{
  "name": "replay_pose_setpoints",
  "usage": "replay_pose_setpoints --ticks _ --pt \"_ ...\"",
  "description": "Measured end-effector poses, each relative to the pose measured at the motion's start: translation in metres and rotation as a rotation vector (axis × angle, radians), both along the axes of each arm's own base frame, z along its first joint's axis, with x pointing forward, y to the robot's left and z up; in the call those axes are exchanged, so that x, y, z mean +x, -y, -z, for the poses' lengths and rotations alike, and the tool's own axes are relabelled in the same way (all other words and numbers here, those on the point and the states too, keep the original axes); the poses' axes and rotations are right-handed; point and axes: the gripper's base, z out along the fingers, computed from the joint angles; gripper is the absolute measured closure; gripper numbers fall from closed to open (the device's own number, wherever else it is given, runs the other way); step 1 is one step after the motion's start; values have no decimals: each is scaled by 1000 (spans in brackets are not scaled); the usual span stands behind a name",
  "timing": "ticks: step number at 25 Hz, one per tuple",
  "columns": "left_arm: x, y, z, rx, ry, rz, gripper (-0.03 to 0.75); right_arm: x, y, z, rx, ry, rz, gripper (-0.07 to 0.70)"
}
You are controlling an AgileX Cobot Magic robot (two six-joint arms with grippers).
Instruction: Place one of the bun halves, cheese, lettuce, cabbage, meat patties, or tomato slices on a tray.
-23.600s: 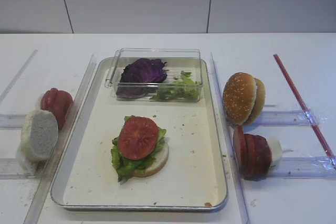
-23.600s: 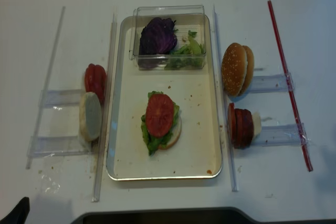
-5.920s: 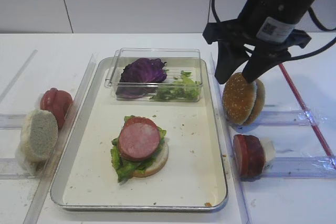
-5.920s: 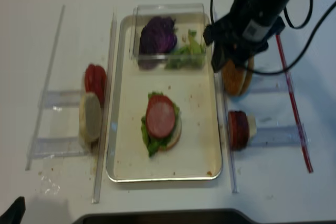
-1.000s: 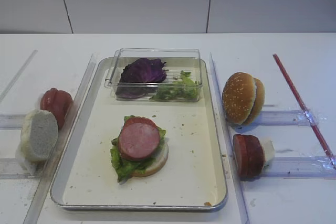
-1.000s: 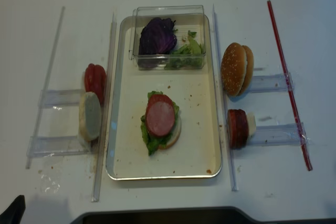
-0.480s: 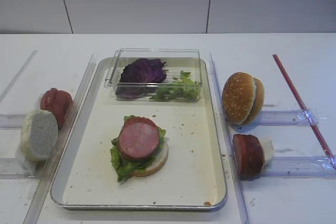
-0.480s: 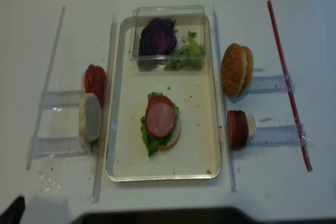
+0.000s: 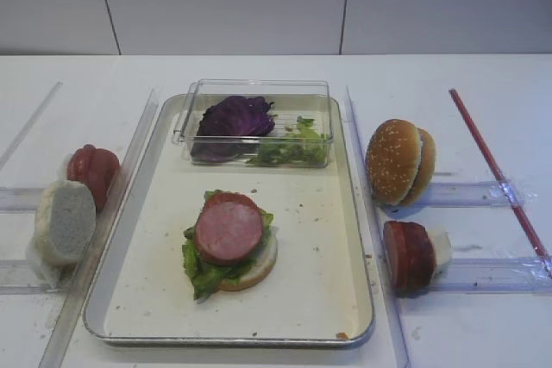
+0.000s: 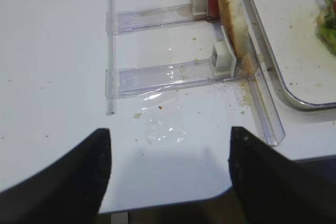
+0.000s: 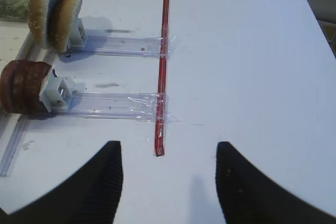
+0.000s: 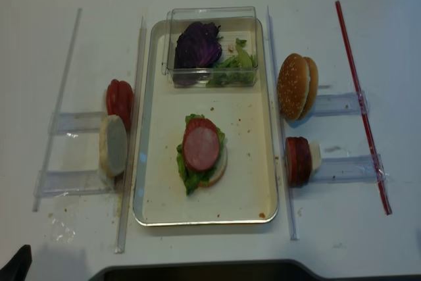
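On the tray (image 9: 319, 299) a small stack stands in the front half: a pale bun half (image 9: 259, 266) at the bottom, lettuce (image 9: 200, 269) on it, and a pink patty (image 9: 228, 232) lying flat on top. A thin red edge shows just behind the patty; I cannot tell what it is. At the back of the tray a clear box (image 9: 254, 122) holds the purple cabbage (image 9: 237, 115) on its left side and more lettuce on its right side.

Right of the tray, two seeded buns (image 9: 398, 161) stand on edge against a clear holder (image 9: 470, 193). Just in front of them, two more patties (image 9: 408, 255) stand on edge on a second holder, touching a white block (image 9: 441, 247). A red stick (image 9: 496, 174) lies across both holders.

Left of the tray, the tomato slices (image 9: 93, 171) stand on edge, and a pale bun half (image 9: 63, 221) stands near them, closer to the front.

The right gripper (image 11: 169, 177) is over the bare table near the end of the red stick, its jaws wide apart and holding nothing. The left gripper (image 10: 169, 169) is over the table edge, left of the tray, also wide apart and holding nothing.
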Motion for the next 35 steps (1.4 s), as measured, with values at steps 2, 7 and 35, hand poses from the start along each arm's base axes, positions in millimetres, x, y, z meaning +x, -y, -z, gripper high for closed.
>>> replay_pose_setpoints --ticks 2,7,35 --pt "0 0 0 0 0 0 276 0 0 1 0 -2 0 211" --pt "0 0 0 0 0 0 276 0 -2 0 19 -1 -12 211" --pt "0 0 0 0 0 0 276 0 -2 0 22 -1 -16 211"
